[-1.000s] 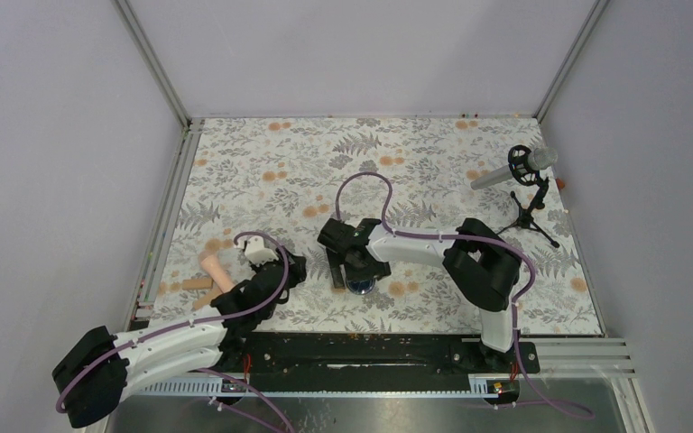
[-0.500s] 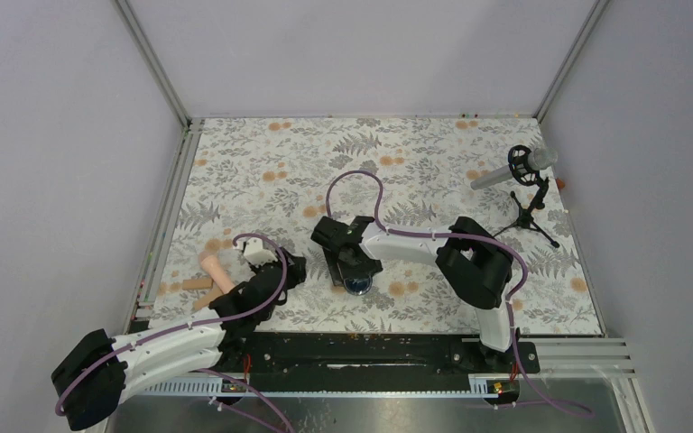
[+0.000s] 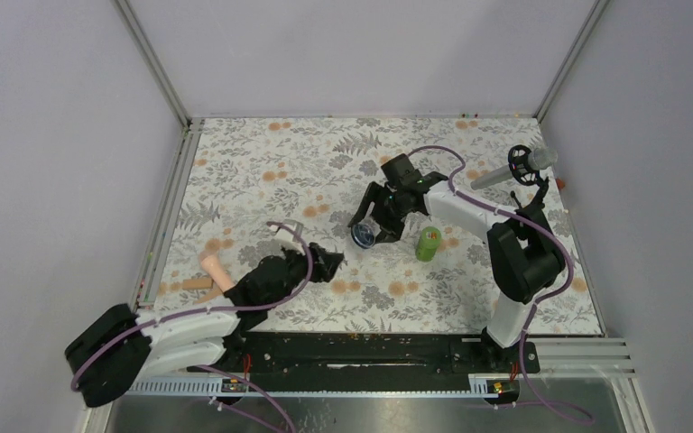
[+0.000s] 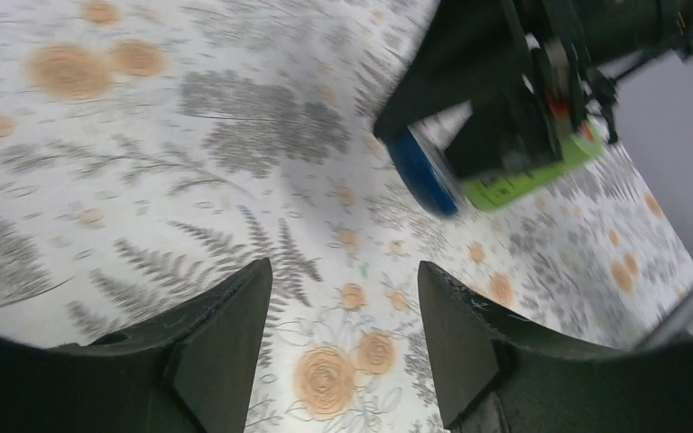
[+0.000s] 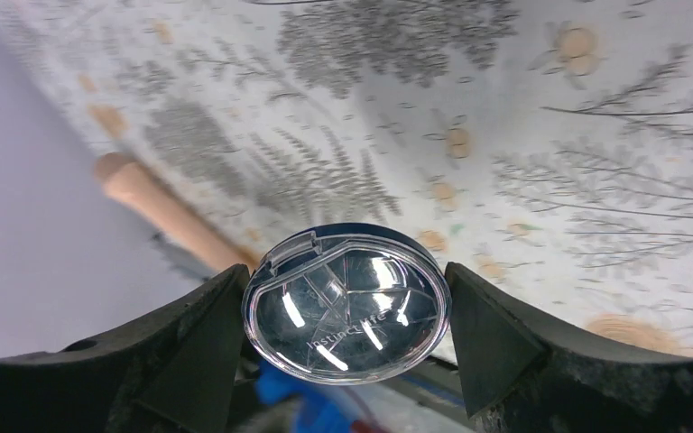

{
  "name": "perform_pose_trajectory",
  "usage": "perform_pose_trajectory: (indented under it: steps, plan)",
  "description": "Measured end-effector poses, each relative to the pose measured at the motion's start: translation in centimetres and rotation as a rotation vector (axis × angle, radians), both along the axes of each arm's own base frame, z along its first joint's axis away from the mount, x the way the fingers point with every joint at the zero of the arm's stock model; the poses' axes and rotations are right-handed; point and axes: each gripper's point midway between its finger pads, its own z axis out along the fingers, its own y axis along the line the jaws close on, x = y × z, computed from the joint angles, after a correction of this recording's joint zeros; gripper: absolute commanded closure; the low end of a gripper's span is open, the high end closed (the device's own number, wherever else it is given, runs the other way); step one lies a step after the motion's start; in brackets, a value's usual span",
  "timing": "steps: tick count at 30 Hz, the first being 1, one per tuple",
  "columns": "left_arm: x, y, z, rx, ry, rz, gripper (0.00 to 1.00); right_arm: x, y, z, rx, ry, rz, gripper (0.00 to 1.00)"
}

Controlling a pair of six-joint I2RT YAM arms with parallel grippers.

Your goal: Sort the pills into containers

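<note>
Moved away from the near edge, the jar (image 4: pixel 420 171) is now held up farther back over the table (image 3: pixel 262 171), tilted and pinched by the right end effector (image 3: pixel 367 230). A green bottle (image 3: pixel 429 244) is seen standing just beside it. The left end effector (image 4: pixel 343 305) has been swung toward the middle, spread and empty. The jar's clear lid (image 5: pixel 346 311) looks shut, so opening it is likely needed next.

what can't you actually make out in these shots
- Any view: no pills can be recognised; in the top view they would be too small.
- Right wrist view: contents of the blue jar in the right hand, hidden by glare on its clear lid.
- Left wrist view: the green bottle, blurred and partly hidden behind the right hand.
</note>
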Motion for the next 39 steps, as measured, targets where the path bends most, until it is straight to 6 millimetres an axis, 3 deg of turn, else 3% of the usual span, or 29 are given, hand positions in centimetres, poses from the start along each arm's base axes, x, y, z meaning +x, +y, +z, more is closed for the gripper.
perform_pose_trajectory:
  steps: [5, 10, 19, 28, 39]
  plan:
    - [0.0, -5.5, 1.9, -0.028, -0.019, -0.216, 0.52, 1.2, 1.9, 3.2, 0.218, 0.063, -0.062, 0.42]
    - [0.6, -8.0, 3.8, -0.076, -0.053, -0.299, 0.64, 1.0, 3.0, 6.0, 0.383, 0.08, -0.085, 0.42]
    - [0.5, -7.5, 4.6, -0.063, -0.078, -0.304, 0.7, 0.7, 3.6, 7.4, 0.525, 0.12, -0.118, 0.43]
    - [1.4, -5.4, 4.8, 0.006, -0.1, -0.208, 0.77, 1.0, 3.7, 7.7, 0.556, 0.114, -0.129, 0.44]
    - [2.7, -3.7, 4.1, 0.05, -0.086, -0.092, 0.62, 1.1, 3.7, 7.5, 0.564, 0.112, -0.134, 0.44]
